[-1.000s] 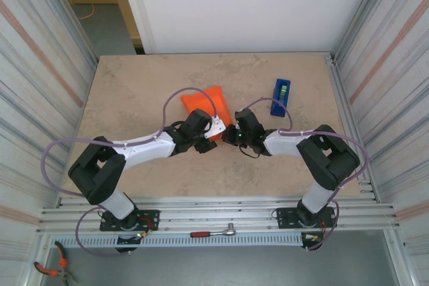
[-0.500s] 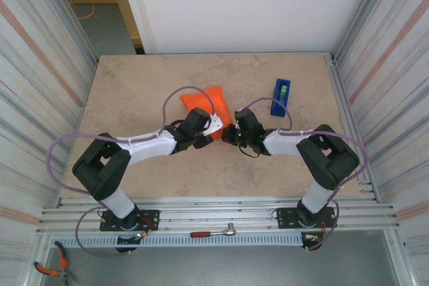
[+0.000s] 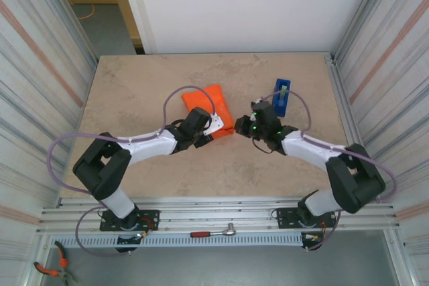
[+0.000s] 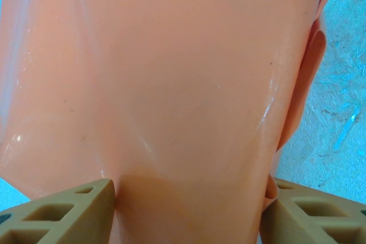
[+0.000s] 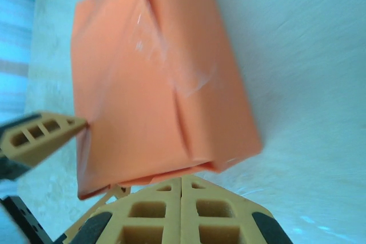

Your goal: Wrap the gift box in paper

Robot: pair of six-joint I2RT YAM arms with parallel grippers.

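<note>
No legible txt, labels, brands or nos. anywhere; orange paper plain, unprinted; blue dispenser too small to read any marking

Paper on table, left of tape dispenser.

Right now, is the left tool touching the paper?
Touching. The left wrist view shows both fingers of the left tool pressed against the sides of the paper, with no gap.
</note>
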